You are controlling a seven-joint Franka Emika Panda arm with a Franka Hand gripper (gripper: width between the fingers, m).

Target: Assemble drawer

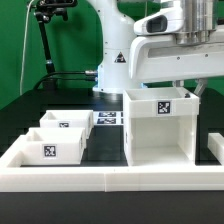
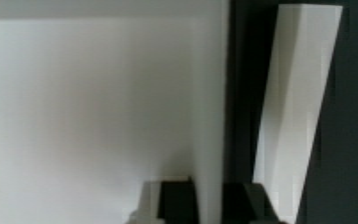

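Observation:
The tall hollow white box (image 1: pixel 160 130) of the drawer stands on the black table right of centre, open side to the front, with a marker tag on its top edge. Two small white trays (image 1: pixel 48 148) (image 1: pixel 66 122) sit one behind the other at the exterior view's left. My gripper (image 1: pixel 183 86) is at the box's top, near its far right. In the wrist view my gripper (image 2: pixel 210 205) straddles a thin white wall (image 2: pixel 208 100) of the box. The dark fingers (image 2: pixel 172 205) lie against both faces of the wall with no gap showing.
The marker board (image 1: pixel 108 118) lies flat behind the trays, by the robot's base. A low white wall (image 1: pixel 60 180) edges the table at the front and sides. In the wrist view a white strip (image 2: pixel 297 100) runs beyond a dark gap beside the gripped wall.

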